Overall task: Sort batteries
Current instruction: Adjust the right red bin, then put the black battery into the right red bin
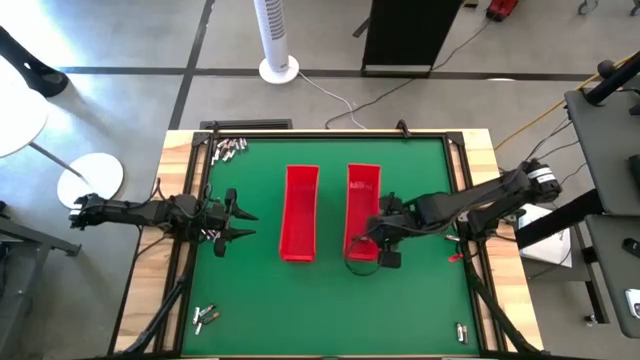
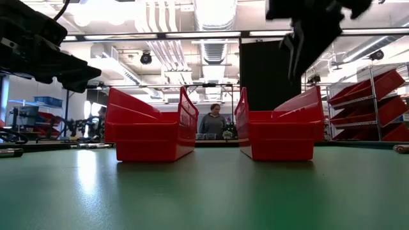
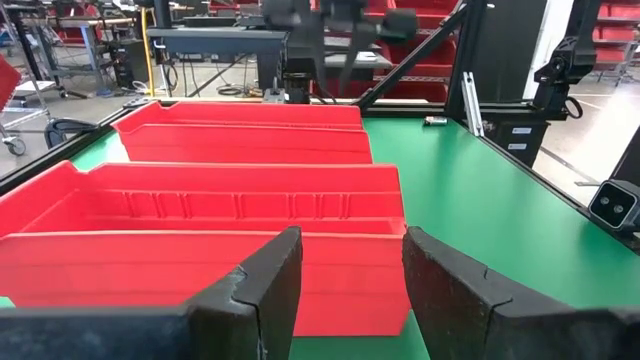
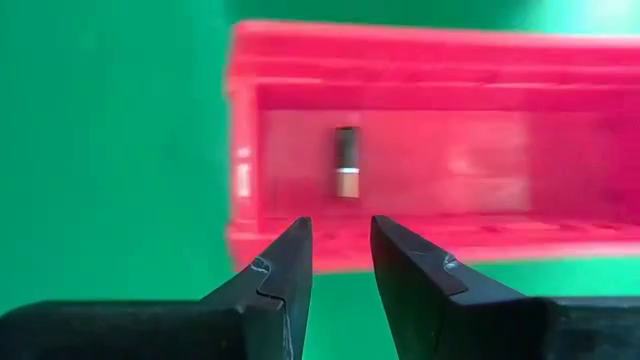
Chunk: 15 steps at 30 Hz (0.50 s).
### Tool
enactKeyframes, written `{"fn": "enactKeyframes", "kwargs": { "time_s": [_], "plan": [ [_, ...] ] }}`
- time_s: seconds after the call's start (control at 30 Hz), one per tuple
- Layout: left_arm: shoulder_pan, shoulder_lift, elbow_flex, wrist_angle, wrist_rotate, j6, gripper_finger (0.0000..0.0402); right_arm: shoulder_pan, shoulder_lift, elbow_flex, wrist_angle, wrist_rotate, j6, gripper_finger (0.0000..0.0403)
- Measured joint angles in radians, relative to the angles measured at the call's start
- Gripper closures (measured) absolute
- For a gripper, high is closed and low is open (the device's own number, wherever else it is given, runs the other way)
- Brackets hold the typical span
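Two long red trays lie side by side mid-table, the left tray (image 1: 300, 215) and the right tray (image 1: 362, 205). One battery (image 4: 346, 163), dark with a lighter end, lies on the right tray's floor. My right gripper (image 4: 340, 228) hangs above that tray's near end (image 1: 372, 248), pointing steeply down. Its fingers are narrowly open with nothing between them. My left gripper (image 3: 350, 245) waits open at the table's left (image 1: 245, 224), level, facing the trays. More batteries lie in small heaps at the far left corner (image 1: 228, 148), the near left (image 1: 205, 317) and the near right (image 1: 461, 330).
Green mat with a raised frame around it (image 1: 330, 133). Bare mat lies between the trays and on the near side (image 2: 204, 185). A small red object (image 1: 455, 257) sits by the right edge. A person (image 2: 213, 121) stands beyond the far edge.
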<state>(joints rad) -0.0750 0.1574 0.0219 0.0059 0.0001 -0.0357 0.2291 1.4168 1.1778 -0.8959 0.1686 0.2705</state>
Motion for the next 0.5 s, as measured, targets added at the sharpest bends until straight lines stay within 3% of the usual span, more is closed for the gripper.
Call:
{"fn": "enactKeyframes", "kwargs": {
  "time_s": [0.13,0.27,0.4,0.5],
  "plan": [
    [0.000,0.000,0.000,0.000,0.000,0.000,0.0247,0.000,-0.052,0.063,-0.181,0.199,0.044,0.0290],
    [0.000,0.000,0.000,0.000,0.000,0.000,0.0247,-0.007,-0.130,0.054,-0.363,0.372,0.281,0.0281],
    [0.000,0.001,0.000,0.000,0.000,0.000,0.0247,-0.007,-0.203,-0.007,-0.497,0.358,0.594,0.0283],
    [0.000,0.001,0.000,0.000,0.000,0.000,0.0247,-0.008,-0.249,-0.079,-0.508,0.260,0.791,0.0287]
  ]
}}
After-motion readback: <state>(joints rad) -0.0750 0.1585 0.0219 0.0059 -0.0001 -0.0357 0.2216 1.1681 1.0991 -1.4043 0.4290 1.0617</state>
